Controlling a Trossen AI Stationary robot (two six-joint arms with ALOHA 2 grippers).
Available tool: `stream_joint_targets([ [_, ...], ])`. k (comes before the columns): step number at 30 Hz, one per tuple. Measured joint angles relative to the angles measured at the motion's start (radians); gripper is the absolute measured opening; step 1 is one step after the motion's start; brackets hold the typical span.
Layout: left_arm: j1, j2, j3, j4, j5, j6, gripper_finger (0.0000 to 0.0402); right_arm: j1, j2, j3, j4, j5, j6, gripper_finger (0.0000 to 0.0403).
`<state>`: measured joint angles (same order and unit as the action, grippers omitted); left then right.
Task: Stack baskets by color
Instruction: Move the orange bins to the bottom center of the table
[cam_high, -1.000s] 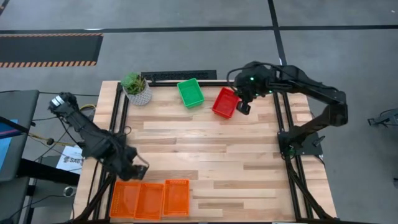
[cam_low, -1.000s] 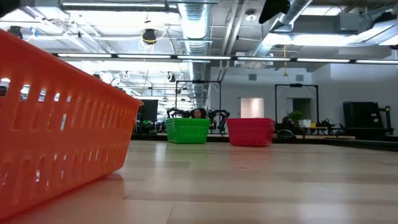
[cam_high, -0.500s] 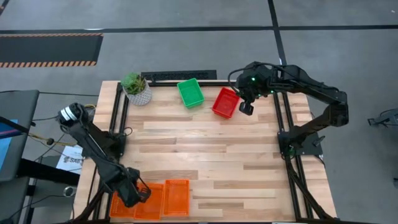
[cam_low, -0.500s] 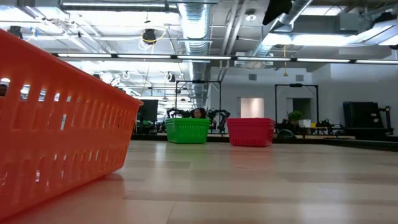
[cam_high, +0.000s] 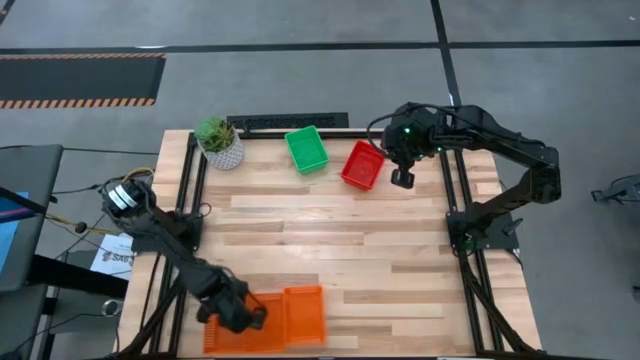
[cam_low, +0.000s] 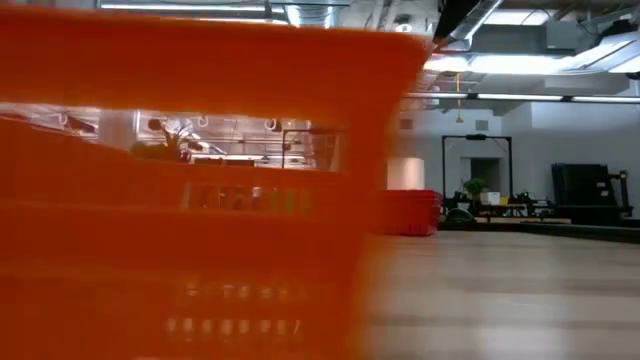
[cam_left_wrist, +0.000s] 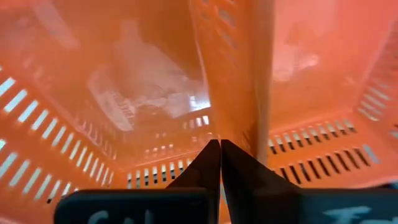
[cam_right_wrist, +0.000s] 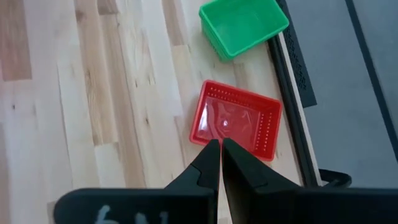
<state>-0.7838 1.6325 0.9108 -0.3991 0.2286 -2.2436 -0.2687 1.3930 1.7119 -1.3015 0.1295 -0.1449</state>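
Since the earlier frame, the left hand (cam_high: 250, 318) has dropped to the lower left of the high view and pinched shut on the thin wall of an orange basket (cam_high: 300, 318), dragging the orange baskets together and askew. Its fingers (cam_left_wrist: 239, 177) press together on that wall in the wrist view. The right hand (cam_high: 402, 178), fingers together and empty, hovers beside the red stack (cam_high: 362, 164) and green stack (cam_high: 306, 148), upper centre of the desk (cam_high: 340, 240). These mesh baskets look light, slightly flexible and slippery; a rim pinch suits them.
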Motion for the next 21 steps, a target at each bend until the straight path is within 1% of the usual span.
stream_joint_targets([
  [5, 0.127, 0.0, 0.0, 0.106, -0.061, 0.112, 0.0, 0.0, 0.0, 0.0, -0.01, 0.0, -0.013, 0.0038],
  [9, 0.241, -0.001, 0.0, 0.127, -0.067, 0.254, 0.0, 0.0, 0.0, 0.0, -0.049, -0.001, -0.01, 0.0038],
  [12, 0.329, -0.001, 0.0, 0.128, -0.065, 0.374, 0.0, 0.0, 0.0, 0.0, -0.077, -0.006, 0.021, 0.0038],
  [17, 0.482, -0.001, 0.0, 0.151, -0.023, 0.584, 0.0, -0.002, 0.0, 0.0, -0.084, -0.088, 0.043, 0.0038],
  [21, 0.555, -0.001, 0.03, 0.182, 0.051, 0.742, 0.0, -0.001, 0.002, 0.0, -0.028, -0.109, 0.078, 0.0039],
])
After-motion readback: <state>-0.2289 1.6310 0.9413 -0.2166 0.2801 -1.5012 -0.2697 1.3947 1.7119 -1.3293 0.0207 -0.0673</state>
